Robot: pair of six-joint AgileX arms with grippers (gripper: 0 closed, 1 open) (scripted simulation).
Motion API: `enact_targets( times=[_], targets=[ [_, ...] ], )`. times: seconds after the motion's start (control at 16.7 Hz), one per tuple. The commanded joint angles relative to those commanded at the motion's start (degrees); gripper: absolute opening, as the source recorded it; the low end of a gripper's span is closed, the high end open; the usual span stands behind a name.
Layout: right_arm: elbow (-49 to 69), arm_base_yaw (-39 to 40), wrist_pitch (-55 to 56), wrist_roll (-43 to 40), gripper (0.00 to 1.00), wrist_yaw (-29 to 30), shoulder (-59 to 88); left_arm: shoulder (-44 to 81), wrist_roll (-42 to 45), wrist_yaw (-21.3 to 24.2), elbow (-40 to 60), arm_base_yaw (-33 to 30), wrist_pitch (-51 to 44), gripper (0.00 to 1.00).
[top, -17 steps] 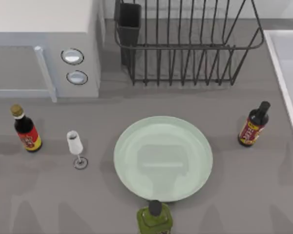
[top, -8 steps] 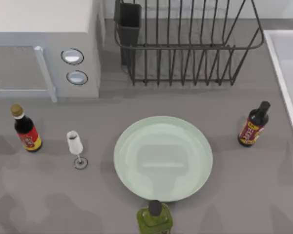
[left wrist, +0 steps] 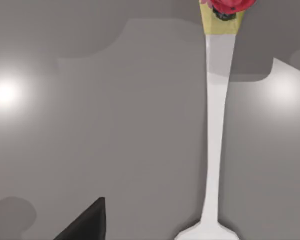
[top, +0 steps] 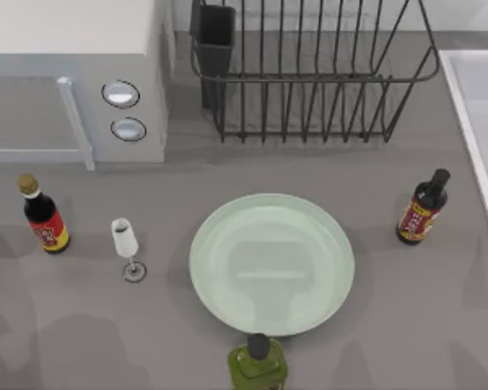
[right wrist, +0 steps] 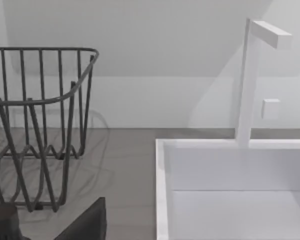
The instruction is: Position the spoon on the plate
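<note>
The spoon (left wrist: 213,150) lies flat on the grey counter (left wrist: 115,125) directly under the left arm's wrist camera, its thin pale handle running straight along the length of that picture, with the red-pink ornament (left wrist: 227,6) at one end and the shoulders of the white bowl just starting at the other. Its long axis is therefore well lined up with the camera, but where it sits relative to the mint-green plate (top: 272,263) I cannot tell, since the top view gives no sight of it among the wine glass (top: 126,244), the soy sauce bottles (top: 42,216) and the green bottle (top: 259,362) standing just beside the plate's near rim. A dark finger tip of the left gripper (left wrist: 85,225) shows beside the handle, apart from it; whether that gripper is wide or narrow I cannot tell, nor the right one's, whose view looks toward the dish rack (right wrist: 35,130) and the sink (right wrist: 230,190). The main risk, as I judge it, is the handle's slimness: a slightly offset pinch could skid off or spin the spoon. During the carry, the green bottle could be knocked.
</note>
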Motion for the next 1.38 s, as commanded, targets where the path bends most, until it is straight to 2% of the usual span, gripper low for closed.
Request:
enact_targets(
  times=[0.3,0.78,1.14,1.38],
  targets=[
    [0.0,0.0,0.0,0.0,1.0,0.0,0.0,1.0,-0.1,0.0,-1.5,-0.2,2.4,1.0],
    [0.0,0.0,0.0,0.0,1.0,0.0,0.0,11.6,0.2,0.0,-13.1,0.0,25.0,1.0],
    [0.0,0.0,0.0,0.0,1.0,0.0,0.0,12.8,0.3,0.0,-14.4,0.1,27.3,1.0],
    [0.0,0.0,0.0,0.0,1.0,0.0,0.0,12.8,0.3,0.0,-14.4,0.1,27.3,0.7]
  ],
)
